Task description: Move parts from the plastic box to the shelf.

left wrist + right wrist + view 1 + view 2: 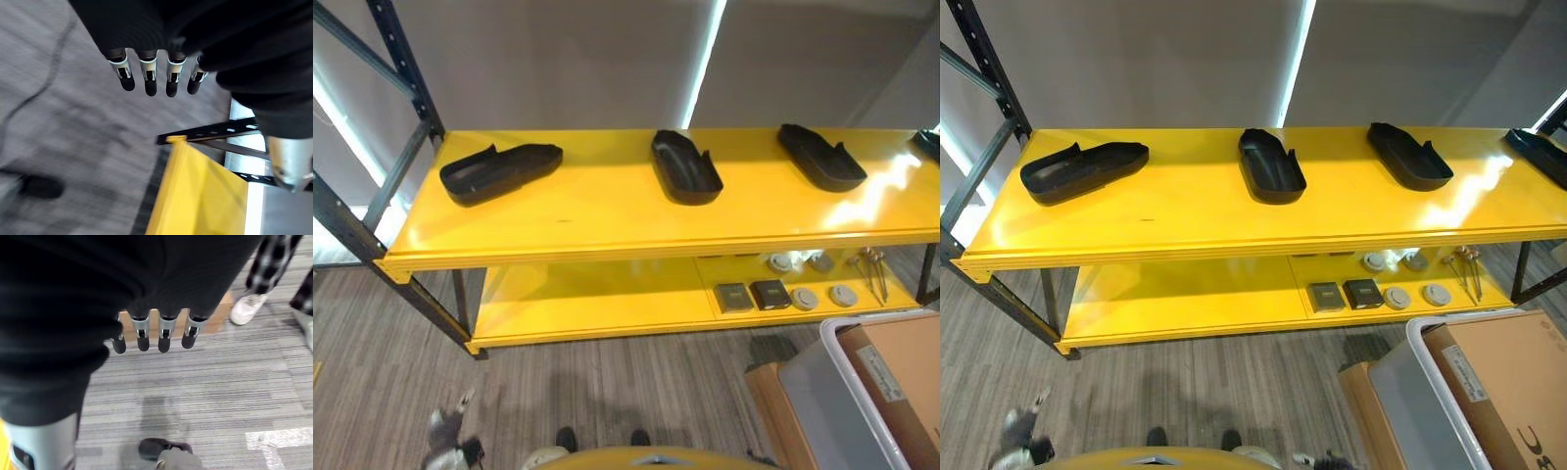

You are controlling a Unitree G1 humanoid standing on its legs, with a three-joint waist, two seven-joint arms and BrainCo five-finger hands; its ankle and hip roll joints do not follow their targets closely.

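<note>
The yellow metal shelf [607, 230] spanned the head views from nine o'clock to three o'clock, set in a dark blue steel frame [406, 69]. On its top board lay three black moulded plastic parts, well apart: the left part [499, 171] at ten o'clock, the middle part [685, 166] near twelve o'clock, the right part [820, 157] at two o'clock. The end of a fourth black part [1538, 155] showed at the board's three o'clock edge. On the lower yellow board [587, 299], toward four o'clock, sat two dark square blocks [752, 295], several small round grey discs [822, 296] and a few thin metal rods [873, 274].

The grey plastic box [822, 401] stood on a brown cardboard box at five o'clock, with a brown cardboard carton [1508, 382] inside it.

The left hand [151, 73] hung over the floor beside the shelf's corner, fingers straight and holding nothing. The right hand [156, 335] hung likewise, fingers straight and empty, with a person's white shoe [247, 309] beyond it.
</note>
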